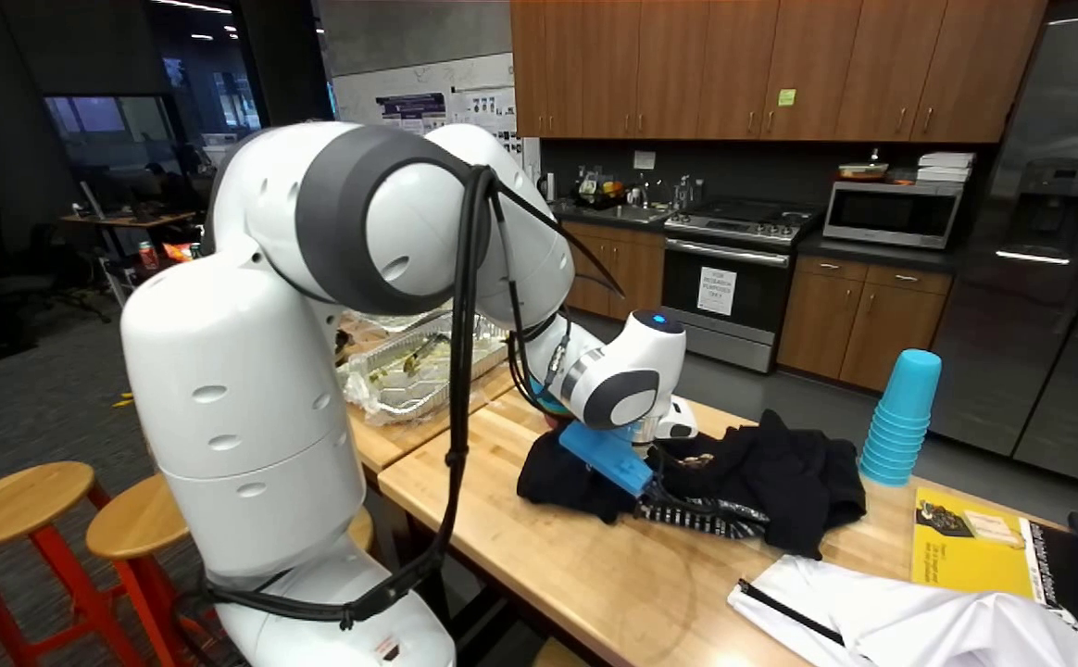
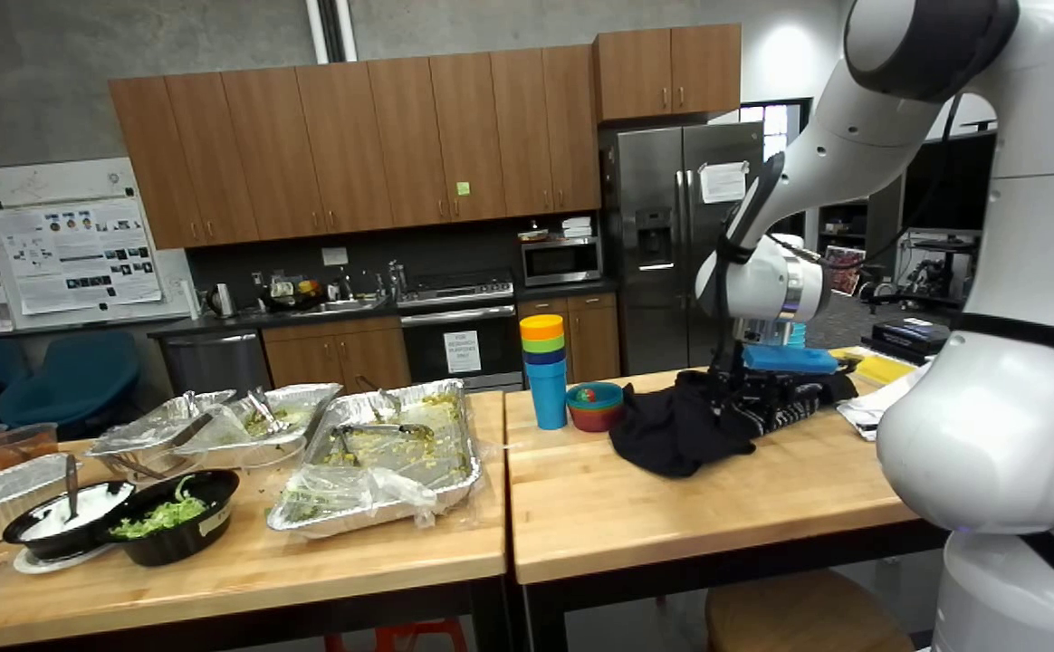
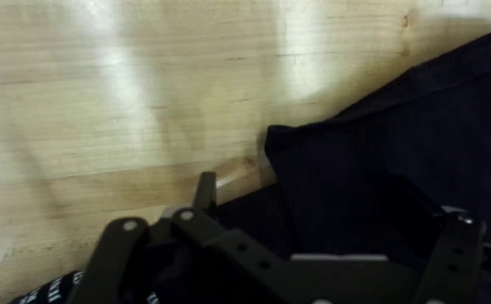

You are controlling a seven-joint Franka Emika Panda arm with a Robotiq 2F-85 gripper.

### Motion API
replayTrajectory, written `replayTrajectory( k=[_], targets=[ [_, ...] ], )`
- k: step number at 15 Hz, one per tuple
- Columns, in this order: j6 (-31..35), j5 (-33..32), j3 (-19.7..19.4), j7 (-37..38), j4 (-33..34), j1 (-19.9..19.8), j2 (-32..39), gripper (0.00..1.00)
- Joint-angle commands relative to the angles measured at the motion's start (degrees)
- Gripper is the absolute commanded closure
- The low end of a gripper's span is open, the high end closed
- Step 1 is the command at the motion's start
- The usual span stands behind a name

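The hand [image 3: 302, 177] is positioned low over the bench [image 1: 557, 556], at the black cloth [image 3: 334, 160]. In the wrist view, the fingers [image 3: 206, 190] stand well apart and grip nothing. The cloth spans part of the gap between them: one finger lies over the fabric, the other beside its edge, seen against the wood. Contact between fingers and cloth cannot be determined.

The cloth rests on the bench in a rumpled heap, beneath and around the hand, in both exterior views. White lettering is visible on part of the fabric. A blue block [image 1: 606, 459] is located at the hand, tilted above the cloth.

Adjacent items, in an exterior view: a stack of inverted blue cups [image 1: 900, 417] just beside the cloth; a yellow book [image 1: 970, 542], lying flat; a white cloth [image 1: 909, 611], creased, near the book.

Also in an exterior view: nested mixed cups [image 2: 545, 385], upright; nested bowls [image 2: 595, 418], between these cups and the black cloth. The second bench [image 2: 382, 557] carries foil trays [image 2: 337, 521] and a black bowl [image 2: 192, 543] of greens.
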Motion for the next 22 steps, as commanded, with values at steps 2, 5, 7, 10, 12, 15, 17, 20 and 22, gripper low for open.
replayTrajectory(
  k=[2,5,7,10,12,15,17,20,22],
  targets=[
    [1.88,1.37,0.59,-0.64,0.14,0.4,1.7,0.0],
    [1.65,1.42,0.83,-0.76,0.39,0.23,2.62,0.27],
    [1.32,1.45,0.9,-0.58,0.59,0.09,3.1,0.3],
    [0.91,1.46,0.87,-0.07,1.08,-0.1,3.64,0.52],
    [0.82,1.46,0.86,0.14,1.28,-0.19,3.83,0.67],
    [0.83,1.03,0.87,0.74,1.38,-0.14,3.73,0.92],
    [0.09,0.48,0.95,1.09,1.16,-0.01,2.96,1.0],
    [-2.36,-0.14,1.36,1.22,0.88,0.4,0.68,0.99],
    [-6.94,-2.16,1.56,2.08,1.72,0.7,-0.42,0.98]
  ],
)
